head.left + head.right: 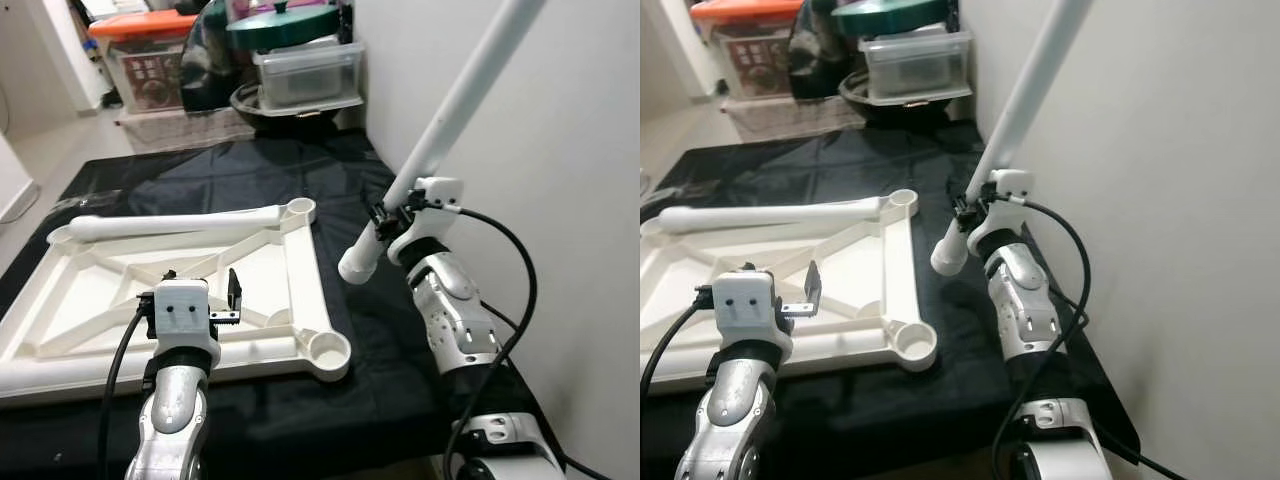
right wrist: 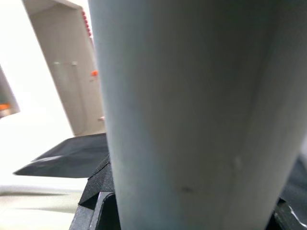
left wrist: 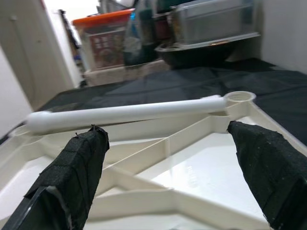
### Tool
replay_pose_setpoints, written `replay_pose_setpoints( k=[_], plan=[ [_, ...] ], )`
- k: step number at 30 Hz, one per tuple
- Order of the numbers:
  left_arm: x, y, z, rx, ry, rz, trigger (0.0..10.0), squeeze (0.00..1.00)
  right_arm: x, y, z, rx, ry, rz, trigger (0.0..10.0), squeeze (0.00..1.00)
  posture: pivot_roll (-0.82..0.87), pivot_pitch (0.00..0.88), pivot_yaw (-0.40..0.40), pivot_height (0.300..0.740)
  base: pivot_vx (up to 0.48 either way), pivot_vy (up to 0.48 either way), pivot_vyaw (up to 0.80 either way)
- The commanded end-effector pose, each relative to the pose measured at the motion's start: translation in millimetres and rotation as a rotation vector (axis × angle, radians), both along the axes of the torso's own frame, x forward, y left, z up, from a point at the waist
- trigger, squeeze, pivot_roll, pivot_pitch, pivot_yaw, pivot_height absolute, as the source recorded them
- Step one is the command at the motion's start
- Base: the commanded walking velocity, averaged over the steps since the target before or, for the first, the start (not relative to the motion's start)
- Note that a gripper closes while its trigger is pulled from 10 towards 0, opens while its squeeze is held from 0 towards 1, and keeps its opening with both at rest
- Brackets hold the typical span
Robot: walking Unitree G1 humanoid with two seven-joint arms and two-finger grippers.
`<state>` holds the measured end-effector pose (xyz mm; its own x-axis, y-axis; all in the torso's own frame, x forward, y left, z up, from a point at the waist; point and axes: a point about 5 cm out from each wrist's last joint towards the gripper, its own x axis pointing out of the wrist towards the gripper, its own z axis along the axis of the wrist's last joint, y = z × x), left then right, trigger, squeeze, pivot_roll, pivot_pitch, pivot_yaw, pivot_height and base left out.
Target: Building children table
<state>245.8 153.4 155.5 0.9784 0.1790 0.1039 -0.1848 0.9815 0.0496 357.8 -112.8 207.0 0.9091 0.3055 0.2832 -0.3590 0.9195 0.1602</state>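
Observation:
A white plastic table top (image 1: 290, 270) lies upside down on a black sheet, its ribbed underside up, with round sockets at the corners. One white leg (image 1: 180, 224) lies across its far edge, pointing at the far right socket (image 1: 298, 209). My right gripper (image 1: 385, 213) is shut on a second white leg (image 1: 455, 105), held tilted in the air to the right of the top, its lower end (image 1: 355, 266) well above the sheet. My left gripper (image 1: 200, 290) hovers open over the top's near part; its black fingers (image 3: 76, 177) frame the lying leg (image 3: 124, 113).
The near right socket (image 1: 328, 349) is open. A white wall (image 1: 560, 150) runs close along the right. At the back stand storage boxes (image 1: 305, 75), an orange-lidded bin (image 1: 150, 60) and a dark bowl (image 1: 290, 105). The black sheet (image 1: 360, 330) covers the work table around the top.

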Motion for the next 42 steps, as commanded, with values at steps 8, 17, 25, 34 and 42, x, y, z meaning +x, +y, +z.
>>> replay_pose_setpoints(
  k=[8,17,25,34,42],
  plan=[
    [-8.7,-4.8,-7.6,-0.002,0.026,-0.061,10.0,0.00,5.2,2.6,15.4,0.001,-0.047,0.111,10.0,0.00,-0.04,0.000,0.039,0.740,0.000,0.000,0.00],
    [-35.4,-18.1,-24.1,0.009,0.085,-0.263,10.0,0.00,18.6,-7.9,37.8,-0.033,-0.082,0.327,10.0,0.00,-0.01,0.000,0.042,0.740,0.000,0.000,0.00],
    [-55.9,-26.4,-25.2,0.054,0.084,-0.335,10.0,0.00,19.9,7.7,52.2,-0.065,-0.094,0.689,10.0,0.00,0.05,0.000,0.027,0.740,0.000,0.000,0.00],
    [-73.9,-35.3,-21.1,0.045,0.094,-0.394,10.0,0.00,4.1,15.8,43.0,-0.247,-0.071,1.119,10.0,0.00,0.09,0.004,0.026,0.740,0.000,0.000,0.00],
    [-94.0,-36.4,-22.0,0.039,0.134,-0.429,10.0,0.00,-2.7,20.5,25.5,-0.371,-0.036,1.301,10.0,0.00,0.12,0.061,0.020,0.740,0.000,0.000,0.00]
  ],
)
